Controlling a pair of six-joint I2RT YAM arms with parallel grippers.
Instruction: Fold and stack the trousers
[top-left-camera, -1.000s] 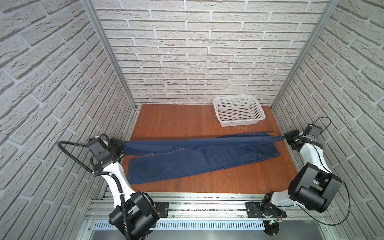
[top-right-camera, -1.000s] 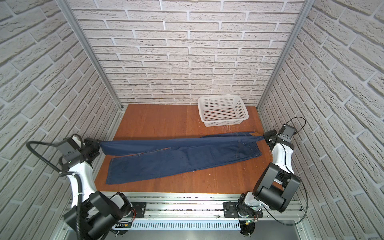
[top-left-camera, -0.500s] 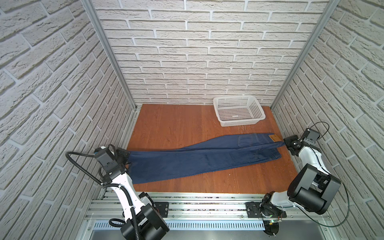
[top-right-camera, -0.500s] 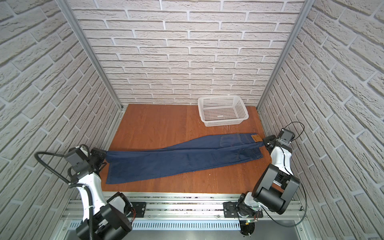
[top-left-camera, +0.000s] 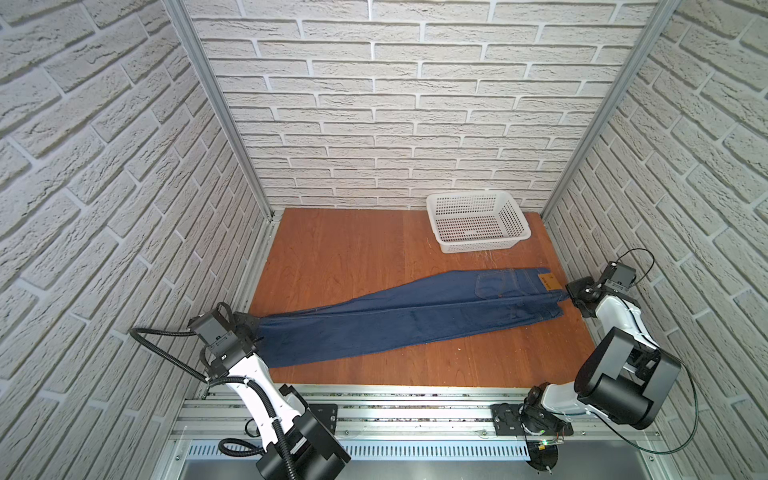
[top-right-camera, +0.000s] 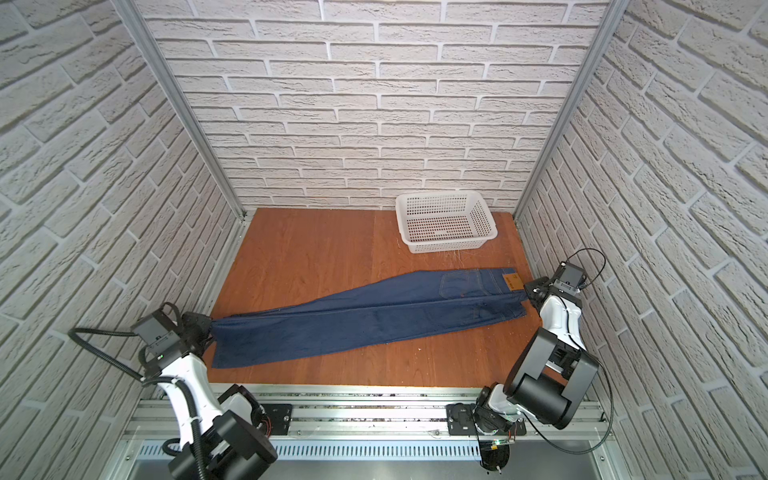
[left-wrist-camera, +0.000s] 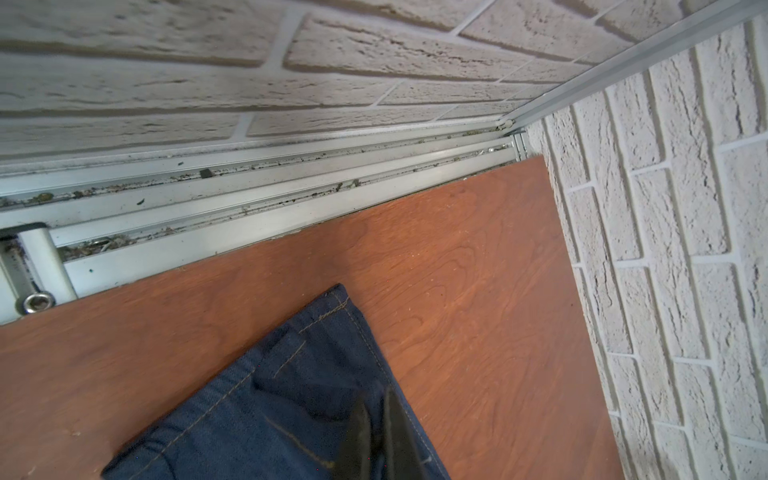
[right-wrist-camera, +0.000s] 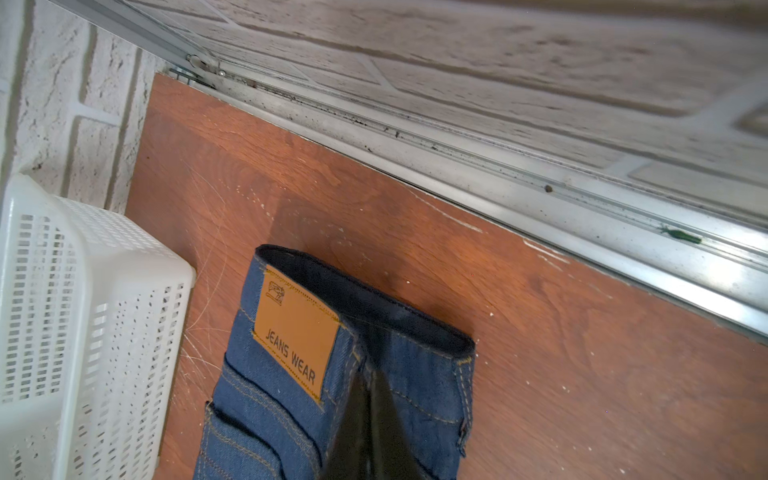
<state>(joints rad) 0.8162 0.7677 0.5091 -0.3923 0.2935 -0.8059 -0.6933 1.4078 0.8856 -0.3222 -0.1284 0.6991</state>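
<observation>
The trousers (top-left-camera: 415, 320) (top-right-camera: 365, 316) are dark blue jeans lying partly on the wooden table (top-left-camera: 353, 249). One leg is held up over the other, and they run from front left to right. My left gripper (top-left-camera: 255, 328) (top-right-camera: 210, 330) (left-wrist-camera: 376, 399) is shut on the hem end of the legs. My right gripper (top-left-camera: 567, 293) (top-right-camera: 524, 293) (right-wrist-camera: 370, 374) is shut on the waistband beside the tan patch (right-wrist-camera: 293, 332) (top-left-camera: 547, 281). Both grippers are still raised at the table's side edges.
A white perforated basket (top-left-camera: 515, 220) (top-right-camera: 484, 218) (right-wrist-camera: 83, 291) stands at the back right, just behind the waistband. Brick walls close in on three sides. Metal rails (left-wrist-camera: 249, 208) (right-wrist-camera: 582, 232) run along the table's side edges near each gripper.
A second ago the upper leg hung stretched between the raised grippers. Both grippers have come down and forward, lowering it over the lower leg, and its held edge is still above the table.
</observation>
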